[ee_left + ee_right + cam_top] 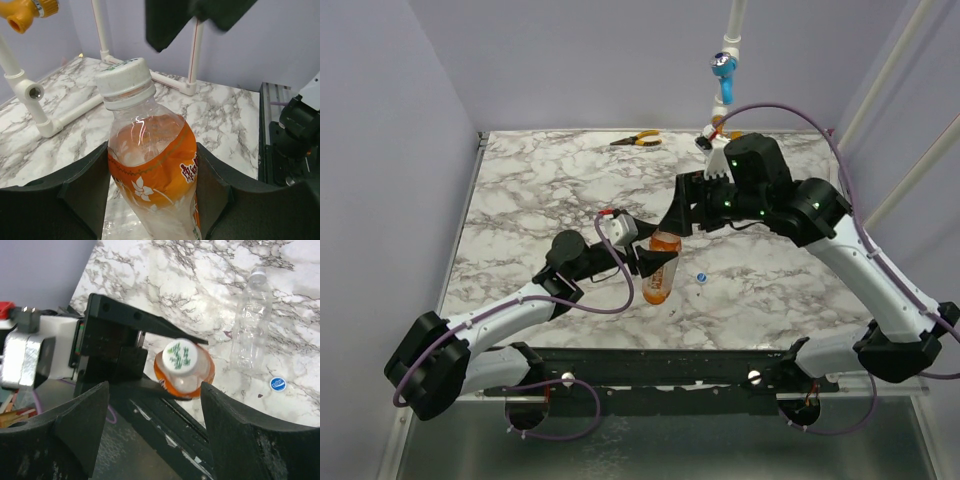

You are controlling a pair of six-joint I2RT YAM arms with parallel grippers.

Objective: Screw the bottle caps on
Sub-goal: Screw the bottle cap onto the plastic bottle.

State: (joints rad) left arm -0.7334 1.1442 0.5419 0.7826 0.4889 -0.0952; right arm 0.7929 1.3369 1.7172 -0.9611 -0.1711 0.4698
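The bottle [659, 272] is being gripped around its orange body by the left gripper [645, 262]. In the left wrist view its fingers [80, 190] are pressing on both sides, the jaws partly closed to the bottle's width. The neck is being presented toward the right gripper [684, 214], evidently so that the body cannot turn while the top is being worked.

The white cap [125, 79] is sitting on the neck. Whether it is fully threaded cannot be told.

The right gripper is being held just above the cap with its jaws wide apart and nothing in them. In the right wrist view the cap [180, 356] is being framed between the two fingers [82, 427] with no contact. The jaws are judged to be lined up for closing on the cap and twisting it tight.

The blue cap [701, 277] is lying loose on the table [530, 180], near the bottle at its 3 o'clock. In the right wrist view a clear bottle [252, 322] is lying on its side at 2 o'clock of the held one, with the blue cap [278, 384] near it. That cap is judged not yet fitted.
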